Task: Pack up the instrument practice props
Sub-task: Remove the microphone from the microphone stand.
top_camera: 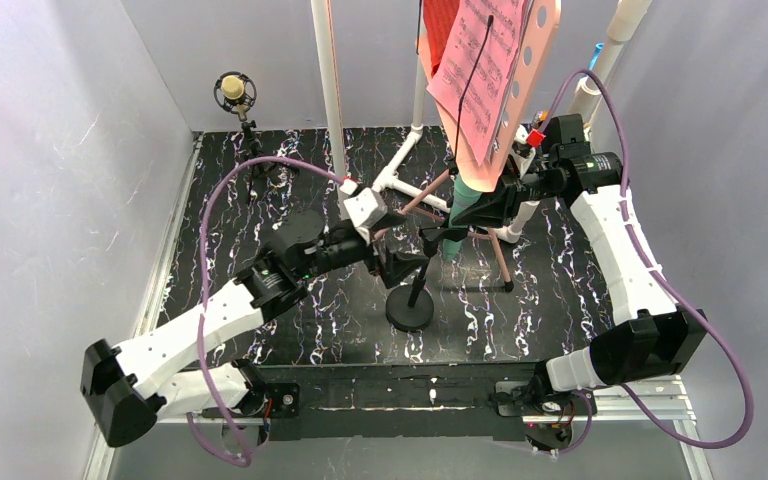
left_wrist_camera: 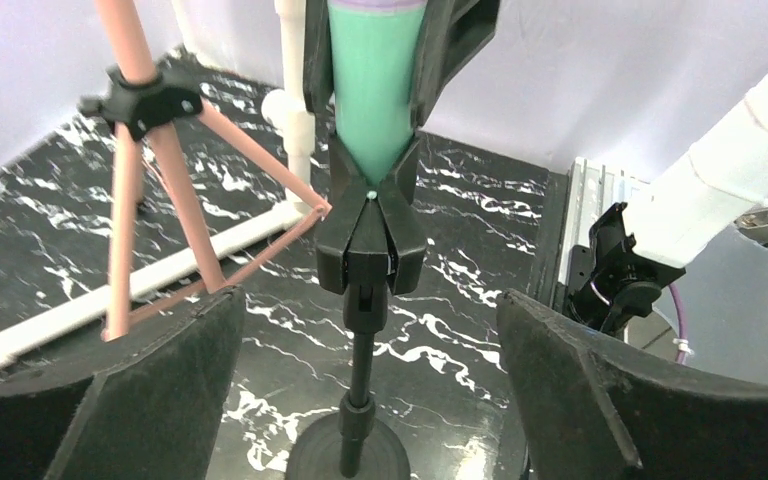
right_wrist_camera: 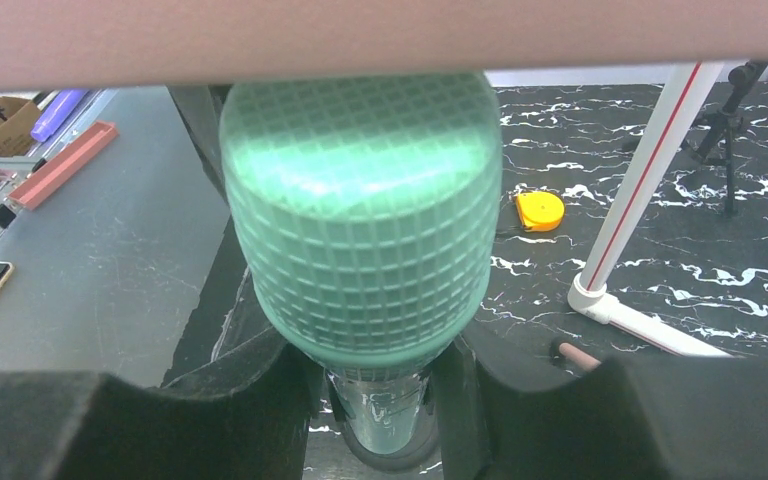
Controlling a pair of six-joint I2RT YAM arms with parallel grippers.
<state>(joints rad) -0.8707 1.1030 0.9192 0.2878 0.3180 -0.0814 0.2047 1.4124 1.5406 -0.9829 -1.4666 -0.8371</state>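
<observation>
The mint-green microphone (top_camera: 453, 222) stands upright with its tapered lower end (left_wrist_camera: 371, 120) in the fork of a black clip (left_wrist_camera: 370, 245) on a round-based stand (top_camera: 410, 305). My right gripper (top_camera: 475, 210) is shut on its body just below the mesh head (right_wrist_camera: 360, 210). My left gripper (top_camera: 400, 262) is wide open, with the stand's pole (left_wrist_camera: 358, 400) between its fingers (left_wrist_camera: 160, 370), untouched. The pink hole-punched music stand (top_camera: 520, 90) carries pink sheet music (top_camera: 480, 60) just behind; its tripod legs (left_wrist_camera: 125, 200) spread behind and to both sides of the clip. A yellow microphone (top_camera: 233, 92) sits at the back left.
The white pipe frame (top_camera: 330, 90) rises behind the stands, and its base bar (right_wrist_camera: 650, 330) runs along the black marbled mat (top_camera: 310, 320). A yellow tape measure (right_wrist_camera: 540, 210) lies on the mat. Grey walls close in the left, back and right sides.
</observation>
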